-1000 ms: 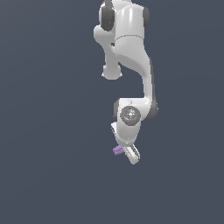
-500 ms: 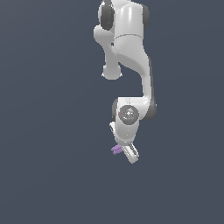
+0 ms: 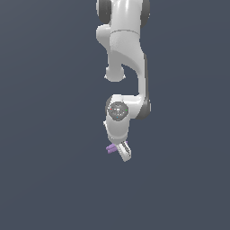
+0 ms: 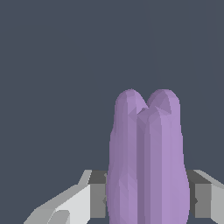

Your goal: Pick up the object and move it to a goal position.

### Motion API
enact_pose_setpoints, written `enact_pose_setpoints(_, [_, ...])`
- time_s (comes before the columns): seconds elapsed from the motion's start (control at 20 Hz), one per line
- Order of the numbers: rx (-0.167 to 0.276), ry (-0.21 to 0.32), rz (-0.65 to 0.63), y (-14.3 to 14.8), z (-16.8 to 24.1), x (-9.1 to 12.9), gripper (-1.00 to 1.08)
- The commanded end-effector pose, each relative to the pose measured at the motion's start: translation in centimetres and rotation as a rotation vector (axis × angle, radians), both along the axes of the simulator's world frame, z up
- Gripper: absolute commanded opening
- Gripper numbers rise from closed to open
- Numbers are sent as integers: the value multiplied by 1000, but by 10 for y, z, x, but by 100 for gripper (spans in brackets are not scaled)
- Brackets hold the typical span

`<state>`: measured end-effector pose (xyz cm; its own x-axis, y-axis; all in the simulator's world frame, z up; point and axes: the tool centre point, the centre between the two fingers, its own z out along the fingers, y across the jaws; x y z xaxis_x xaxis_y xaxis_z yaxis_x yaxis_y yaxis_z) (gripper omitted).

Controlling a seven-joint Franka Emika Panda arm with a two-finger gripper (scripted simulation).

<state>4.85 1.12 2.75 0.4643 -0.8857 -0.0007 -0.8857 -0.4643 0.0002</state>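
The object (image 3: 111, 148) is a small light-purple elongated piece like fused short rods. In the exterior view it sticks out toward that view's left from my gripper (image 3: 122, 149), below the white arm. In the wrist view the object (image 4: 146, 162) fills the middle, standing between my two grey fingers (image 4: 97, 192), which press against both its sides. The gripper is shut on the object and holds it off the ground.
Only a plain dark grey-blue ground (image 3: 54, 179) shows around the arm. No goal marker or other object is in view.
The arm's lower part with the held object has shifted slightly toward the exterior view's left. The grip has not changed.
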Motion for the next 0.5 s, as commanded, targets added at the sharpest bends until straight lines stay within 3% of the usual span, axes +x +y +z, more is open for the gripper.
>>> enact_pose_setpoints(0.0, [0, 0, -1, -20, 2, -11, -100])
enact_pose_setpoints(0.45, [0, 0, -1, -91, 10, -49, -100])
